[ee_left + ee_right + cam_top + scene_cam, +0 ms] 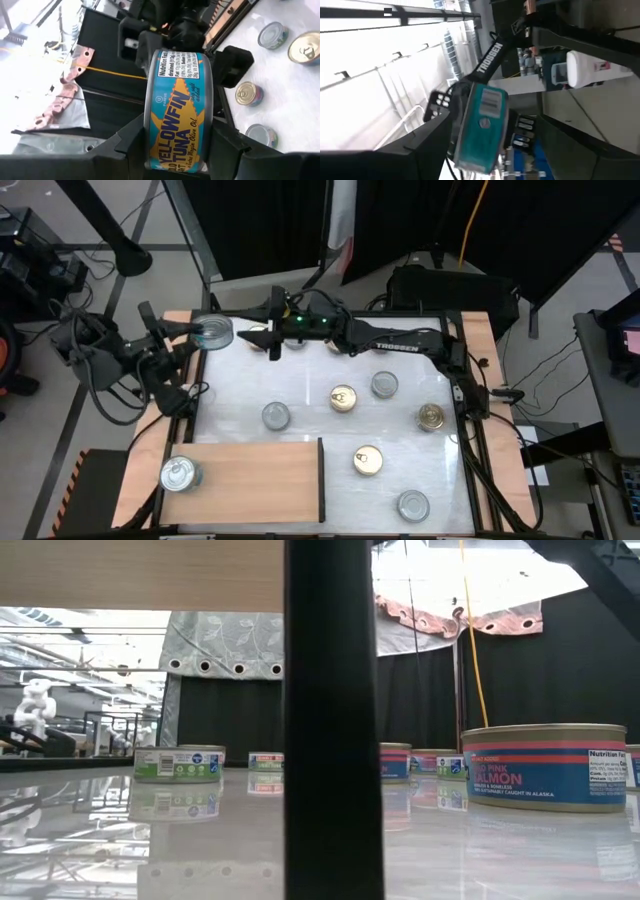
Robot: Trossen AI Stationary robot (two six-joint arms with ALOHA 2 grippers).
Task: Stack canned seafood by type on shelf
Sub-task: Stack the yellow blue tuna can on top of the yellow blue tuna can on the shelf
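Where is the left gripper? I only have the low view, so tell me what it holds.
Observer: The left gripper is over the far left corner of the table, shut on a yellowfin tuna tin.
Operator: Report the right gripper.
Observer: The right gripper hangs just beside that tin, over the far edge.
Operator: Give me the shelf.
Observer: The shelf lies at the near left, with one silver-lidded tin on its left end.
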